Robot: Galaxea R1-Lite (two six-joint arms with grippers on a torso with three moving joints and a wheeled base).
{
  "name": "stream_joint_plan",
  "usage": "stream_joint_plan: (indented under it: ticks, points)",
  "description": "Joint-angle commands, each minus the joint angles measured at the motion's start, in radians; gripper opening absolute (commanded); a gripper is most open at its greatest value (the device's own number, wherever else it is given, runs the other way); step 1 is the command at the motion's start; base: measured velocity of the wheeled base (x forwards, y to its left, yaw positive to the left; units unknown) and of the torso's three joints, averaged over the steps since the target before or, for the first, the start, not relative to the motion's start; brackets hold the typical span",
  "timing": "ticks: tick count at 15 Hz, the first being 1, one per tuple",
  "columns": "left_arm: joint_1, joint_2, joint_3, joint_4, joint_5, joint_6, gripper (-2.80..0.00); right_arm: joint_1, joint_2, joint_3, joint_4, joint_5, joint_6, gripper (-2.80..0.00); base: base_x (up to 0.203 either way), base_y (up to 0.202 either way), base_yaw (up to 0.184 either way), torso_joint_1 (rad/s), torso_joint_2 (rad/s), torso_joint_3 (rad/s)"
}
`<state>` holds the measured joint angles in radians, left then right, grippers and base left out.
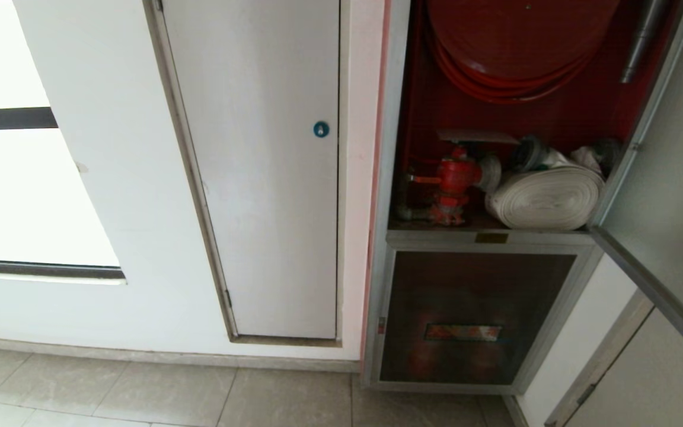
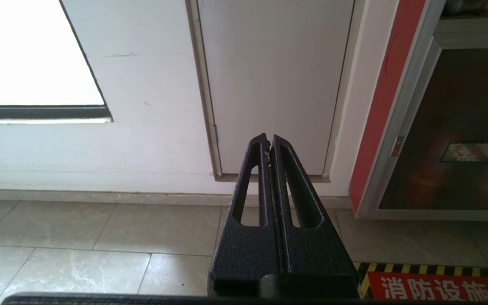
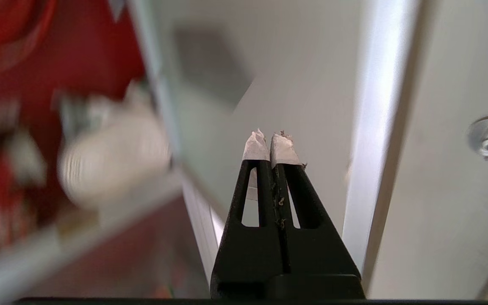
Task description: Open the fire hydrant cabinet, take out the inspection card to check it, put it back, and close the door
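Door (image 1: 664, 196) is swung open; card possibly unretrieved (one is seen on the red valve); right claw (image 3: 270, 143) pressed together, empty, left claw (image 2: 268, 142) likewise.

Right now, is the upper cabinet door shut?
No, the door stands swung open to the right, leaving the red valve and white rolled hose inside the fire hydrant cabinet exposed.

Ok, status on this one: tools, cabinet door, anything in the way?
Left tool shut, parked low facing white wall. Right tool shut, empty, by swung-open silver-framed glass door. Red-lined cabinet open; inspection card visible on the red valve. Nothing blocking.
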<state>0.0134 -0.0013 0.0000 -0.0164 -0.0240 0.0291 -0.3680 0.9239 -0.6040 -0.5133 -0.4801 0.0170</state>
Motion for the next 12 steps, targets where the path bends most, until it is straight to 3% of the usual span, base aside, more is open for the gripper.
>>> stream_joint_plan:
  ticks: [1,6,12]
  points:
    - [0.000,0.001,0.006,-0.001,-0.001,0.000,-2.80,-0.093,0.067,0.004,-0.126,0.004,0.082,-2.80,0.000,0.000,0.000,0.000,0.00,0.000]
    - [0.000,0.001,0.006,0.000,-0.001,0.000,-2.80,-0.268,0.087,0.070,-0.472,0.007,0.161,-2.80,0.000,0.000,0.000,0.000,0.00,0.000]
    - [0.000,0.001,0.007,0.000,-0.001,0.000,-2.80,-0.463,0.122,0.084,-0.548,0.076,0.316,-2.80,0.000,0.000,0.000,0.000,0.00,0.000]
